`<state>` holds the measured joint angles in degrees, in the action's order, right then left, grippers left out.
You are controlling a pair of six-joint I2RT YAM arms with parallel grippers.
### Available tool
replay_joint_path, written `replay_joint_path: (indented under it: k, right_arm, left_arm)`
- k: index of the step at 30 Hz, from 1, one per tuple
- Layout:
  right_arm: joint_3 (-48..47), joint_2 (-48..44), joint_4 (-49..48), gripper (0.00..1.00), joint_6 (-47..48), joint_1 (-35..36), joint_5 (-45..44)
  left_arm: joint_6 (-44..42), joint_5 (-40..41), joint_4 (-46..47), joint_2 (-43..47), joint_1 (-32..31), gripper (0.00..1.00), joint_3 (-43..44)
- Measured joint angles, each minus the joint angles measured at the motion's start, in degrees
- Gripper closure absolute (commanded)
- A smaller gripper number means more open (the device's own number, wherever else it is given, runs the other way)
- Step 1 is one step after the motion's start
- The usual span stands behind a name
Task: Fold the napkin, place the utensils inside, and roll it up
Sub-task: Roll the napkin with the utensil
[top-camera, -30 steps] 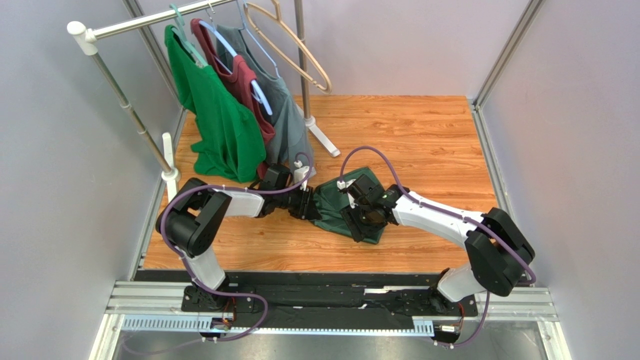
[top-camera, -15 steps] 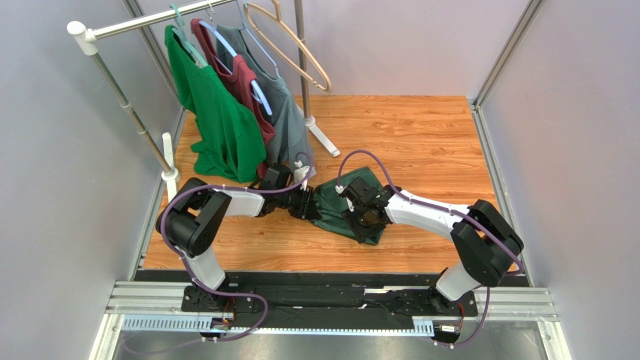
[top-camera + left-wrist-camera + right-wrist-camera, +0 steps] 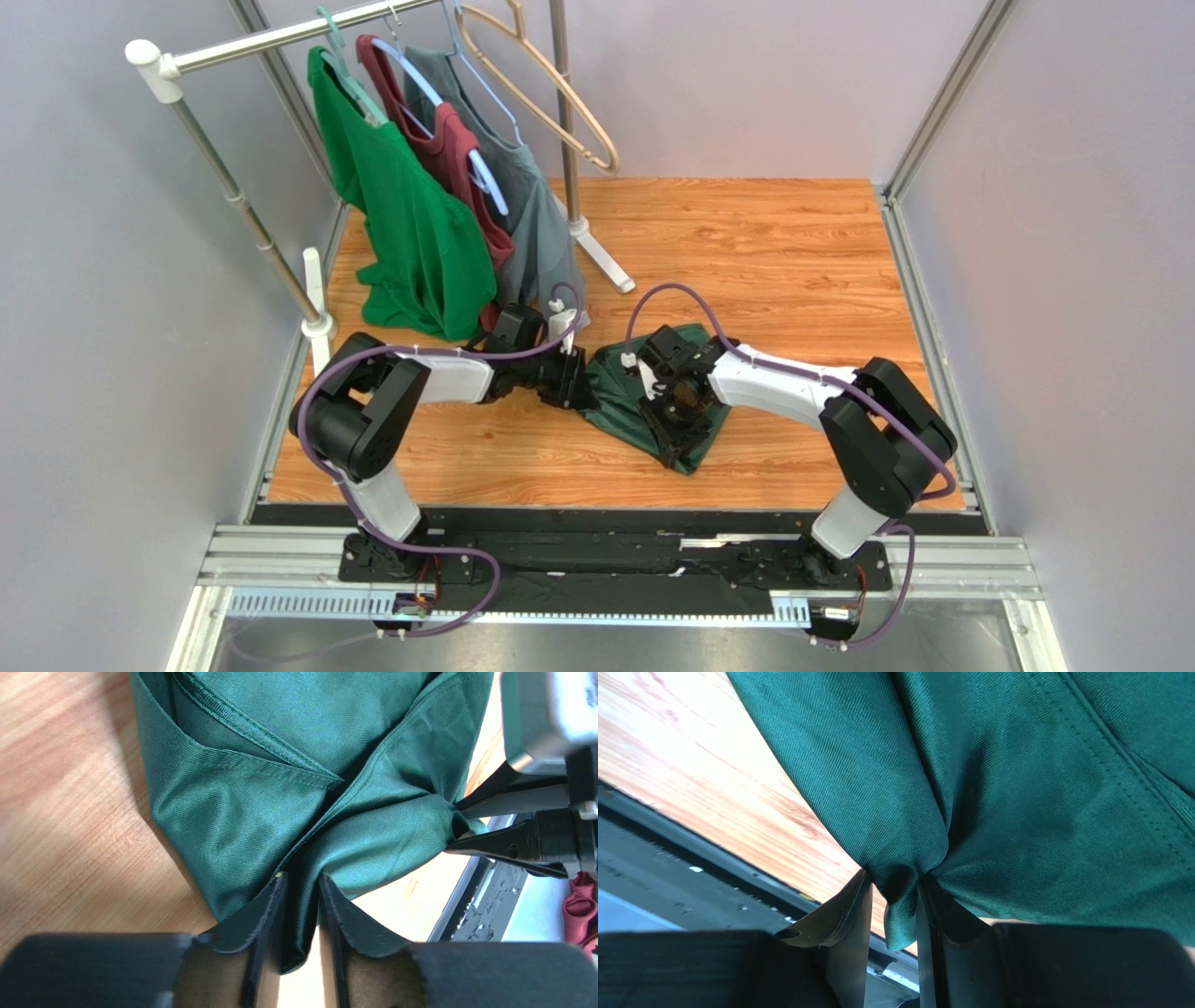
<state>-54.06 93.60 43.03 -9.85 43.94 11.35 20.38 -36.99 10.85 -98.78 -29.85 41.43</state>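
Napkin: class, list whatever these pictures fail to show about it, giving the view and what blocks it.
- Top view: the napkin is partly covered by the right claw; its folds are too small to read.
- Left wrist: its far edge is cut off by the top of the frame.
- Right wrist: cloth fills the frame, so its outline is cut off.
- Fork: shows in no view; whether it lies under the cloth cannot be told.

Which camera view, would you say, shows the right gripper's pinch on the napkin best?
The right wrist view: the right gripper pinches a bunched fold of the napkin, seen close. The left wrist view catches it sideways at its right edge; the top view shows only the arm over the cloth.
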Motion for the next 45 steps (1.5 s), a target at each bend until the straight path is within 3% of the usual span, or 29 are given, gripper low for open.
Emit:
replay_joint_path:
  k: [5, 11, 17, 24, 45]
  right_arm:
    - [-0.09, 1.36, -0.37, 0.80, -0.46, -2.32, 4.79]
    - [-0.11, 2.64, -0.63, 0.81, -1.03, -4.52, 9.49]
    - [-0.09, 4.09, -1.03, 0.83, -1.14, -6.27, 13.77]
    - [-0.11, 6.32, -1.55, 0.84, -1.27, -7.91, 19.26]
    - [0.00, 10.29, -3.13, 0.84, -1.29, -10.80, 28.22]
  left_arm:
    - [0.37, 1.11, -1.03, 1.75, 0.42, 0.40, 0.00]
    - [1.07, 4.83, -3.21, 5.66, 1.53, 0.31, 0.00]
    - [1.38, 8.17, -3.19, 11.08, 2.73, 0.30, -0.22]
    - [1.70, 6.75, -0.20, 11.56, 4.79, 0.30, -4.31]
    - [5.22, 1.25, 15.87, -2.14, 5.95, 0.35, -2.03]
